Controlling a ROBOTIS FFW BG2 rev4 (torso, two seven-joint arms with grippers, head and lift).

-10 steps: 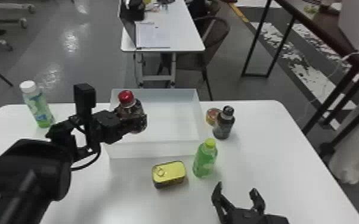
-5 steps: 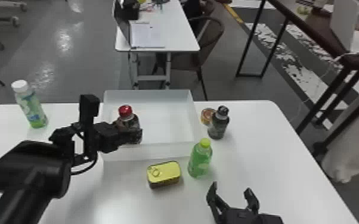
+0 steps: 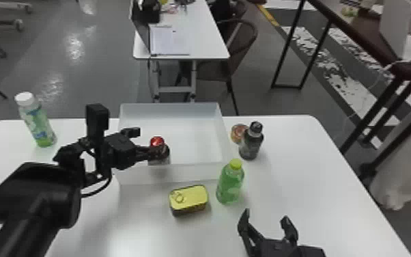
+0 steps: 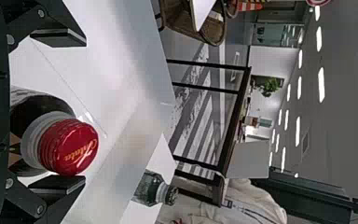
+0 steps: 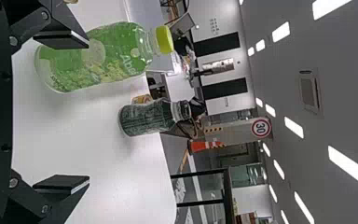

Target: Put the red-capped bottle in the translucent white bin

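While the left gripper point(image 3: 147, 141) is spread at the red-capped bottle point(image 3: 157, 140) inside the bin point(image 3: 181, 173), the can point(image 3: 189, 198) and green bottle point(image 3: 230, 184) sit near its front wall, the right gripper point(image 3: 266, 217) spread nearby.

In the head view, the left arm point(image 3: 34, 194) comes in at about eight o'clock, bends at its wrist point(image 3: 92, 157), and points the left tool point(image 3: 145, 141) towards three o'clock, just on the nine o'clock side of the centre. Its two black fingers stand wide apart. The right tool point(image 3: 265, 216) sits near five o'clock, aimed roughly at twelve, its fingers also spread well apart.
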